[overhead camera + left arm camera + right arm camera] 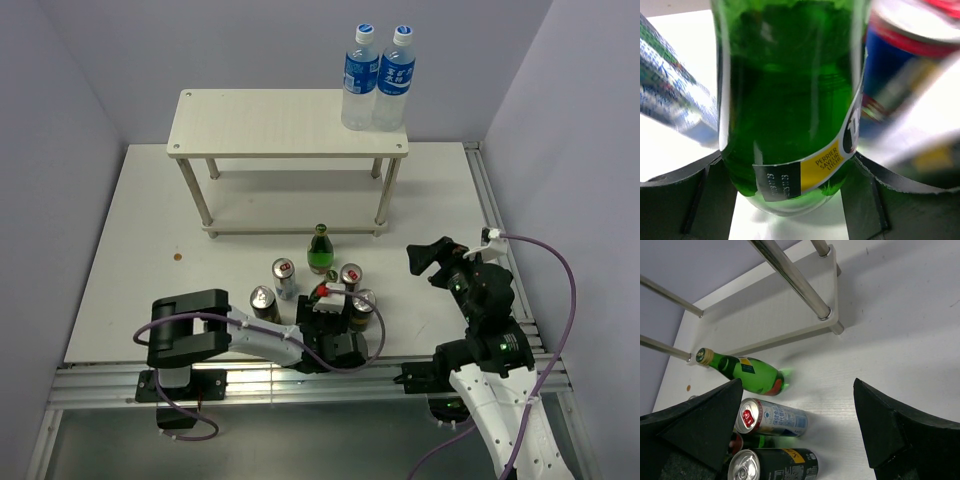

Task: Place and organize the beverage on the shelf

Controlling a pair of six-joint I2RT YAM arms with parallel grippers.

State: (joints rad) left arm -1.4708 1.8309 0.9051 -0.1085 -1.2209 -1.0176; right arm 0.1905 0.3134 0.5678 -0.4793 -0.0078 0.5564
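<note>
Two arms, one busy. Left gripper (pixel 787 165) jaws closed on the green glass bottle (pixel 785 100), low on its body, probably for a stable lift out from among the silver and dark cans (pixel 284 278). Bottle upright, long axis vertical, neck up, base apparently just off the white table (pixel 130 260), well short of the cream-white two-tier shelf (pixel 270 125). Right gripper (pixel 797 386) jaws wide, empty, likely parked clear.

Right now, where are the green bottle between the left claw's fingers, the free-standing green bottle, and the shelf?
held green bottle (pixel 790 100), left wrist view, on its glass body.
free green bottle (pixel 320 258), top external view, on its lower body.
shelf (pixel 270 122), top external view, on its bare top board.
</note>
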